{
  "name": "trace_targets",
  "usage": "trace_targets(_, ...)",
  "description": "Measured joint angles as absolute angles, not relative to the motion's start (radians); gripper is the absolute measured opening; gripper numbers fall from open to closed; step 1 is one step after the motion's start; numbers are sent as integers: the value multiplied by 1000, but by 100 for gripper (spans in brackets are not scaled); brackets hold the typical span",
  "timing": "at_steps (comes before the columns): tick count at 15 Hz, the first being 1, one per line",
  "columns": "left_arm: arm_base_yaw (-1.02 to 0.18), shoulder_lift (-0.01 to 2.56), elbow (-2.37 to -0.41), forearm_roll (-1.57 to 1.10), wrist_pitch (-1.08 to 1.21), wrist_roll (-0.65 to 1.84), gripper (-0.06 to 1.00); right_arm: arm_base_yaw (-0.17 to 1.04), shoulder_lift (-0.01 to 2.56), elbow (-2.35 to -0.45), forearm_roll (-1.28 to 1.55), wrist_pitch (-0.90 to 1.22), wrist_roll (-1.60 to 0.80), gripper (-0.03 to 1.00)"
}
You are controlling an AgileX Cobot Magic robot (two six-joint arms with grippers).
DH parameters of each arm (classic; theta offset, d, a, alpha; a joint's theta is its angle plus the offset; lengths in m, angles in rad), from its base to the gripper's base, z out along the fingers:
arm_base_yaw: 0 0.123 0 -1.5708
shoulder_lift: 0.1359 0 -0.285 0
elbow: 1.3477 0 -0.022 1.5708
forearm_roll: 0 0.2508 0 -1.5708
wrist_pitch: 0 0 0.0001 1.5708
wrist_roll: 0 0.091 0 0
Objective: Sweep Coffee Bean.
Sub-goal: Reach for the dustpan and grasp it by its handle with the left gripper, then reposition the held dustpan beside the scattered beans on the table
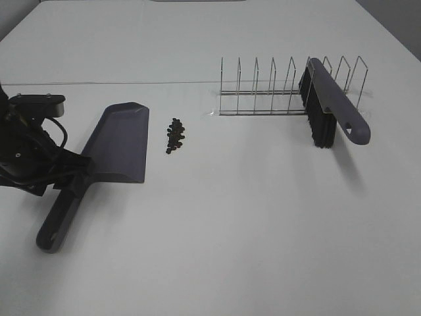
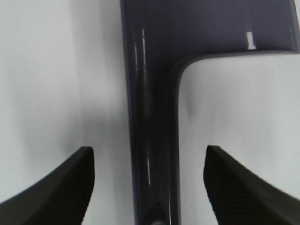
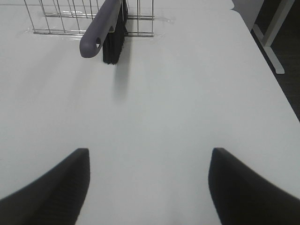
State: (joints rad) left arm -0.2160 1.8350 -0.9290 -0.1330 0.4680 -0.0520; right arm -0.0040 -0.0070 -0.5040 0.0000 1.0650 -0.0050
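The coffee bean pile (image 1: 175, 136), a small heap of dark beans, lies on the white table just right of the grey dustpan (image 1: 118, 141). The dustpan's handle (image 1: 59, 220) points toward the front left. My left gripper (image 1: 69, 179) hangs over that handle where it meets the pan. In the left wrist view the handle (image 2: 152, 140) runs between the open fingers (image 2: 65, 187), with a gap on each side. A grey brush (image 1: 332, 108) with black bristles leans in the wire rack (image 1: 289, 85). My right gripper (image 3: 147, 187) is open over bare table, well short of the brush (image 3: 110, 28).
The wire rack (image 3: 56, 18) stands at the back right of the table. The table's right edge (image 3: 262, 70) drops to dark floor, with a white table leg beside it. The right arm is out of the exterior high view.
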Motion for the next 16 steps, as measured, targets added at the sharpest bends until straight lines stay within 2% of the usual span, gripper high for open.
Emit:
trace_targets(6, -216, 1994, -1037, -133, 465, -52, 61, -4, -7, -504, 0, 1065, -5, 68)
trace_targets(7, -216, 2004, -1050, -134, 467, -52, 57, -4, -7, -504, 0, 1065, -5, 68)
trace_targets(9, -216, 2011, -1059, -132, 475, -52, 40, -4, -7, -504, 0, 1065, -5, 68)
trace_targets(10, -216, 2011, -1059, -133, 479, -52, 36, -4, -7, -504, 0, 1065, -5, 68)
trace_targets(16, -216, 2001, -1061, -131, 519, -118, 36, -4, -7, -504, 0, 1065, -5, 68)
